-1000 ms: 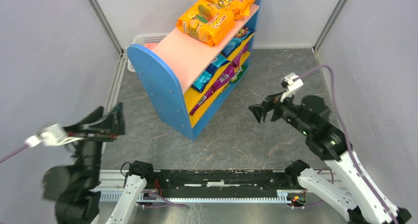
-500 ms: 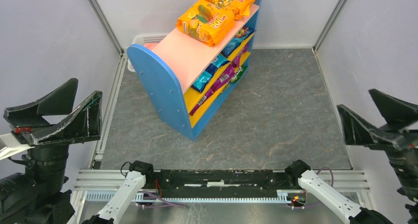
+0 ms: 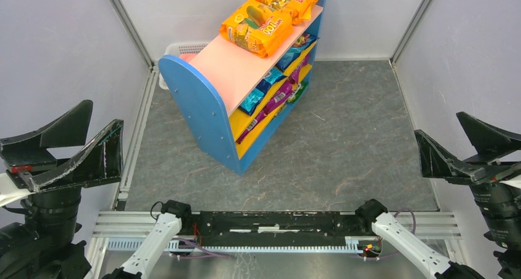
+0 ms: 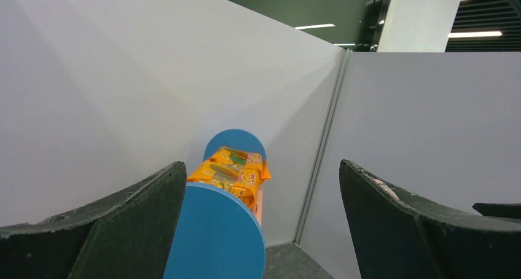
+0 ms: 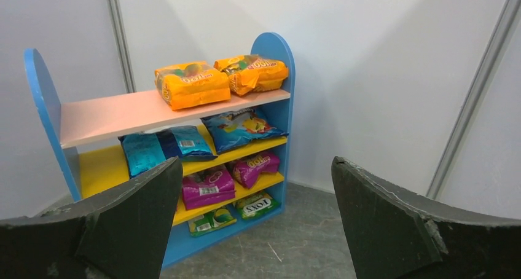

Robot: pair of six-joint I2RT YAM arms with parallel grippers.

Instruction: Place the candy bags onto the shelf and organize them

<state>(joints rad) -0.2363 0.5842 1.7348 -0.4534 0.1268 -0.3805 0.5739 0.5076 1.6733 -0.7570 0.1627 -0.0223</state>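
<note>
- Glossy film packets, the candy bags (image 5: pixel 191 82), all lie on the shelf (image 5: pixel 104 116), at 12 o'clock on the bench (image 3: pixel 344 144).
- Placement: orange pair on the pink top board, blue bags (image 5: pixel 242 122) on the upper yellow board, purple bags (image 5: pixel 209 187) below, green bags (image 5: pixel 258 205) on the bottom tier.
- Handling, judged: light, air-puffed and soft. The slick film is likely to slip, and the contents would crush under a hard squeeze. A grip on the crimped end seam or a gentle one across the middle is advised.
- Shelf: rigid boards, rounded blue side panels, smooth finish.
- Left gripper (image 3: pixel 105 114), at 8 o'clock: fingers spread wide, empty.
- Right gripper (image 3: pixel 438 124), at 4 o'clock: fingers likewise parted, nothing held.
- White slatted basket (image 3: pixel 181 47) stands behind the shelf, at 11 o'clock.
</note>
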